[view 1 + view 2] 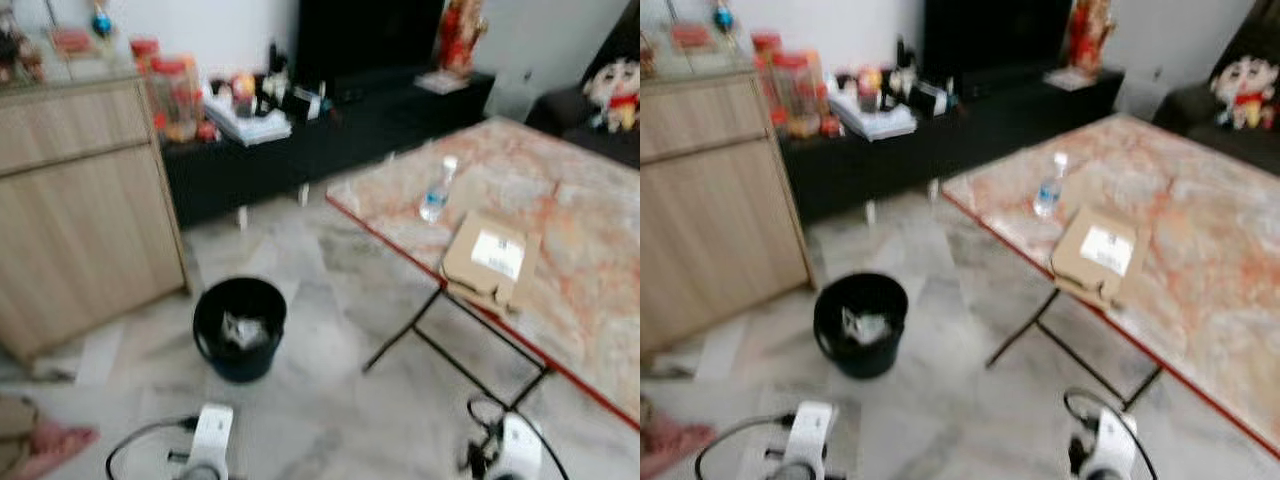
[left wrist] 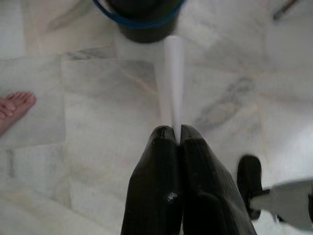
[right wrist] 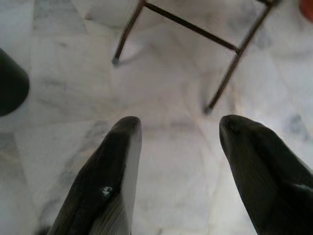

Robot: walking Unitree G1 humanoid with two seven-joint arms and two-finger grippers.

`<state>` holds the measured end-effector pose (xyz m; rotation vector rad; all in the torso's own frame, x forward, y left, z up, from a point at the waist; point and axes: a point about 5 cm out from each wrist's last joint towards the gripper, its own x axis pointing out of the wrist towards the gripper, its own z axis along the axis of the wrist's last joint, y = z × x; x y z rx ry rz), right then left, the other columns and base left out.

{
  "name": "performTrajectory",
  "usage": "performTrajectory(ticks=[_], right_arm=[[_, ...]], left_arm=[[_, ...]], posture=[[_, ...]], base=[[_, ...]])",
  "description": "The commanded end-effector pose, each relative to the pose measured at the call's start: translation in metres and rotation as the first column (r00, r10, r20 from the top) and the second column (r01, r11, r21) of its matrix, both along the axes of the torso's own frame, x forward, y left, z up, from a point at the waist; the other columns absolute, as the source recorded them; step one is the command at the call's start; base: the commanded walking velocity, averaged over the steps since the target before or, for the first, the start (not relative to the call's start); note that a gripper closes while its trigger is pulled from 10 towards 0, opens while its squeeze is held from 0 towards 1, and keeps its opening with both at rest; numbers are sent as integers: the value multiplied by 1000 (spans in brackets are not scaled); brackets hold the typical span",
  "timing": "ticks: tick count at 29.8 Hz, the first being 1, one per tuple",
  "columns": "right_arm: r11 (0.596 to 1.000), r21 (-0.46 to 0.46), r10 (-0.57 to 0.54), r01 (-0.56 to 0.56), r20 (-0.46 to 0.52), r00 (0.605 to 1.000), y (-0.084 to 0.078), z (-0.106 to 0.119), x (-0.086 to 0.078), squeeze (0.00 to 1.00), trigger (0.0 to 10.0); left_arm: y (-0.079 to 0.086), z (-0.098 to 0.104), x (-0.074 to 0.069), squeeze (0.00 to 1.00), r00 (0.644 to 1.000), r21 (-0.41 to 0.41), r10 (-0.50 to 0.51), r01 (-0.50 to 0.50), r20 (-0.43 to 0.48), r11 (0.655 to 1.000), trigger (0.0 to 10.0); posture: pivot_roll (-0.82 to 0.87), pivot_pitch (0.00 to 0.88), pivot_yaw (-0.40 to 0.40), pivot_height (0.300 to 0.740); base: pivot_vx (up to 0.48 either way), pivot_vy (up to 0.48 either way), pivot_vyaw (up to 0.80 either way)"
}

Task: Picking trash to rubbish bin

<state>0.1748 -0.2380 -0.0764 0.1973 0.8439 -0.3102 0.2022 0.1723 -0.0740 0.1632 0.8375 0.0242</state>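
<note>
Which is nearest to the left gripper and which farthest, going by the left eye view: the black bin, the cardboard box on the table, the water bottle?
Measured from the left gripper, low on the robot's left over the floor:
1. Black bin, on the floor just ahead of it.
2. Cardboard box, to the right, at the table's near edge.
3. Water bottle, standing on the table beyond the box.

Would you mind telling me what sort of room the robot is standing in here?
Most likely a home living room: a low black TV console, a marble-patterned folding table, and a dark sofa with a doll on it.
</note>
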Motion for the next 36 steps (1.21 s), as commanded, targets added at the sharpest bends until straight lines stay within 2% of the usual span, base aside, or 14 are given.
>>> performTrajectory(ticks=[1,22,32,36], right_arm=[[1000,8,10,-10,29,1000,6,3,9,0,10000],[999,11,29,-30,26,999,9,2,9,0,10000],[999,41,-6,5,42,999,10,3,11,0,10000],[999,44,-4,2,49,999,10,4,13,0,10000]], left_arm=[[9,-2,-5,0,1000,22,11,-11,-20,1000,10000],[8,-2,-5,0,1000,21,1,0,-19,1000,10000],[8,-1,-4,0,1000,22,-7,8,-14,1000,10000],[7,-1,-3,0,1000,23,-12,12,-11,1000,10000]], posture=[[104,0,-134,740],[107,0,-136,740],[107,0,-136,740],[110,0,-138,740]], base=[[416,0,800],[436,0,775],[413,0,0],[409,0,-750]])
